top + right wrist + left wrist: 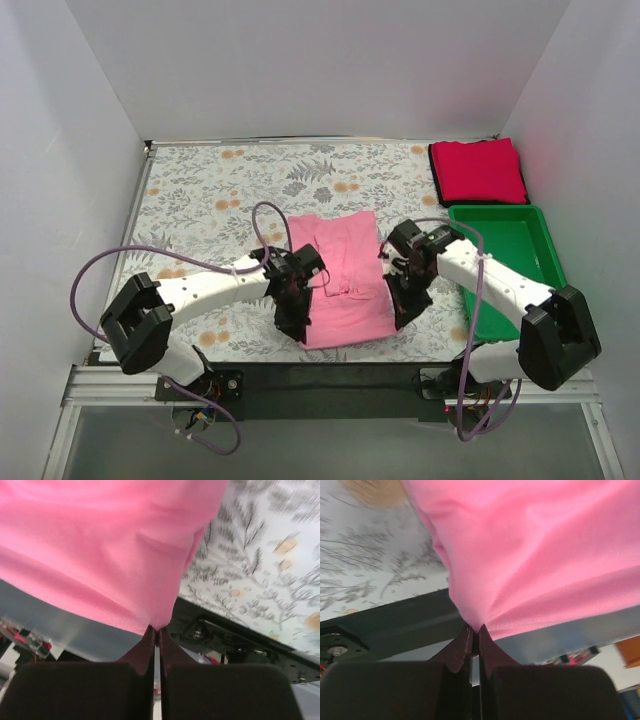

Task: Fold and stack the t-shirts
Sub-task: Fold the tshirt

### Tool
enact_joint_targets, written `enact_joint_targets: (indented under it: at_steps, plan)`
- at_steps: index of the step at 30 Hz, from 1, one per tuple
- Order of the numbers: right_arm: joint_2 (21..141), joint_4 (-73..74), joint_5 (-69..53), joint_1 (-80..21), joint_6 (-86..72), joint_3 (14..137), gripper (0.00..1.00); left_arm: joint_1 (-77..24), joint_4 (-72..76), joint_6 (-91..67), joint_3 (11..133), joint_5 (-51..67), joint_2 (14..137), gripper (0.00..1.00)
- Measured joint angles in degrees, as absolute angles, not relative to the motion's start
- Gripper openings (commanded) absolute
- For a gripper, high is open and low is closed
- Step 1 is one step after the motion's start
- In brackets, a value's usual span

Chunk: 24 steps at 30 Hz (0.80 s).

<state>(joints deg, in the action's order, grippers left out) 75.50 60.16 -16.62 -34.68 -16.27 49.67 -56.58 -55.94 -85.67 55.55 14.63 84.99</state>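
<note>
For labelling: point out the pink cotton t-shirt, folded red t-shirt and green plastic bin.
pink cotton t-shirt (345,272), top view, middle.
folded red t-shirt (478,170), top view, middle.
green plastic bin (508,250), top view, bare floor.

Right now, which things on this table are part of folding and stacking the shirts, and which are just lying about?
Part of the job:
light pink cotton t-shirt, near edge pinched by the left claw and right claw
folded crimson red cotton t-shirt, far right corner

Just lying about:
green plastic bin
floral-patterned table cloth
</note>
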Motion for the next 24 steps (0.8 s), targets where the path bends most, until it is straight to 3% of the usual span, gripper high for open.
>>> enact_joint_targets:
  at_steps: [8,18,24]
  plan:
    - [86.87,63.22,-8.75,-33.15,-13.39,73.78,0.01,-40.51,-58.87,-80.88,68.47,6.61,85.43,0.0]
    - [98.32,64.4,-1.45,-31.07,-10.5,93.19,0.01,-34.41,-51.64,-76.38,75.31,-1.23,90.91,0.0]
    - [100.99,63.86,0.3,-29.76,-9.52,98.41,0.01,-33.15,-47.24,-75.13,77.12,-3.49,92.84,0.0]
